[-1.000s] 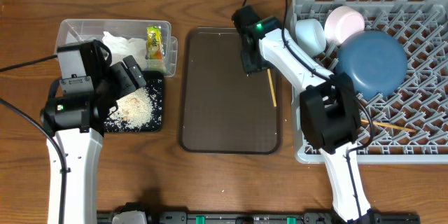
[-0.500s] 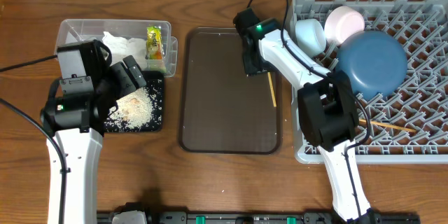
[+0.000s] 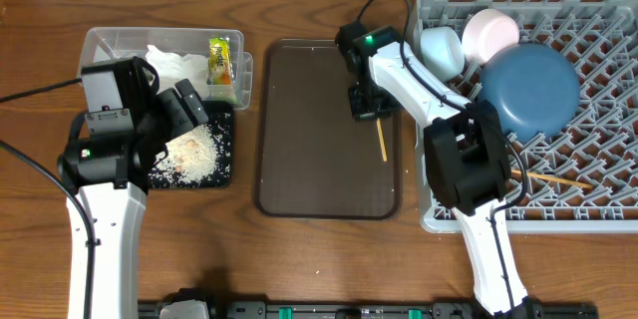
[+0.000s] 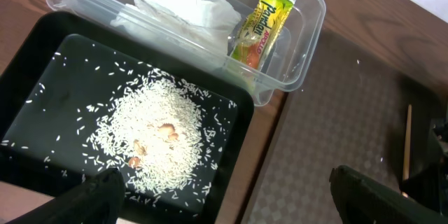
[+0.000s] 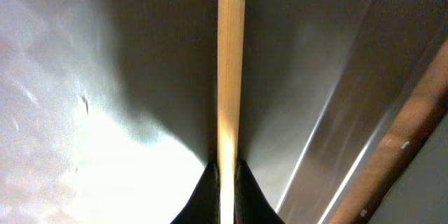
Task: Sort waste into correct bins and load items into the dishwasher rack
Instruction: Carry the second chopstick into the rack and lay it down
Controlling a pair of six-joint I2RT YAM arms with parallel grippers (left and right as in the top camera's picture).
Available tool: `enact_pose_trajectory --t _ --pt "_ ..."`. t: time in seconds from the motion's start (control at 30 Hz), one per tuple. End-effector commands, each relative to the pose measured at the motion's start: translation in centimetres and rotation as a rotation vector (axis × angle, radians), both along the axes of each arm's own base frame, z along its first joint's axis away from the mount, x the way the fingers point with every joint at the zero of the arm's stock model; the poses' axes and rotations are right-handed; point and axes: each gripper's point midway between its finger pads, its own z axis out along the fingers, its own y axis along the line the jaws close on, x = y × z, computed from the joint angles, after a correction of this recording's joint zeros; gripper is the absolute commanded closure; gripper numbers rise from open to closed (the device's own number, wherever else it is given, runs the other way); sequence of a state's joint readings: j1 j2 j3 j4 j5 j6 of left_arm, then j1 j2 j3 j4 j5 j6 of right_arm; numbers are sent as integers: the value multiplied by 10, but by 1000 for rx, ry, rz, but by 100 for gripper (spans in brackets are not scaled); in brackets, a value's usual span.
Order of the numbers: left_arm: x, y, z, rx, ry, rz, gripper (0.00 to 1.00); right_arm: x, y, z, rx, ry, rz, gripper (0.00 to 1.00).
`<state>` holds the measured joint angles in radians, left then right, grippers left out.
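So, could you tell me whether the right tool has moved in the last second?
Yes. The right tool has moved along the tray, from its far rim toward its near edge, taking the chopstick with it.

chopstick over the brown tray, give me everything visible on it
The chopstick is a thin, straight, pale wooden stick with a smooth finish. It lies lengthwise over the right part of the brown tray, nearly parallel to its right rim. The right pincer pinches it near its middle, fingers shut on either side. Whether it rests on the tray or is lifted can't be told.
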<state>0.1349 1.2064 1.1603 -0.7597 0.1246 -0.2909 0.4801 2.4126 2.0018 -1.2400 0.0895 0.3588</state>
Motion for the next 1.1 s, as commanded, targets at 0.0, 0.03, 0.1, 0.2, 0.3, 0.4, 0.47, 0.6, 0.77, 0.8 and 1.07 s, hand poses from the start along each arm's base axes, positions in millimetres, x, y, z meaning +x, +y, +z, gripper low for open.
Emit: enact_pose_trajectory --t 0.0,0.03,0.1,0.2,0.3,0.4,0.47,0.6,0.77,0.8,1.07 --pt "2 3 6 11 -13 1 4 -16 13 -16 26 72 11 99" --pt "2 3 6 11 -13 1 4 -18 16 -16 26 72 20 99" --pt "2 3 6 11 -13 1 4 -20 24 -16 30 66 47 99" --pt "2 3 6 11 -13 1 4 -18 38 -6 50 34 123 99" --pt "2 3 6 11 -13 1 4 -14 50 23 81 -29 150 99" --pt "2 3 6 11 -13 1 4 -7 57 68 135 -127 156 99" --pt "2 3 6 11 -13 1 4 -2 57 103 172 -202 154 99" --pt "2 3 6 11 -13 1 4 9 24 171 151 -385 -11 99" --pt "2 3 6 11 -13 1 4 10 -57 222 68 -514 -380 99" --pt "2 3 6 11 -13 1 4 9 -76 225 46 -520 -471 99" --pt "2 3 6 11 -13 1 4 -24 -203 210 -105 -413 -1113 99"
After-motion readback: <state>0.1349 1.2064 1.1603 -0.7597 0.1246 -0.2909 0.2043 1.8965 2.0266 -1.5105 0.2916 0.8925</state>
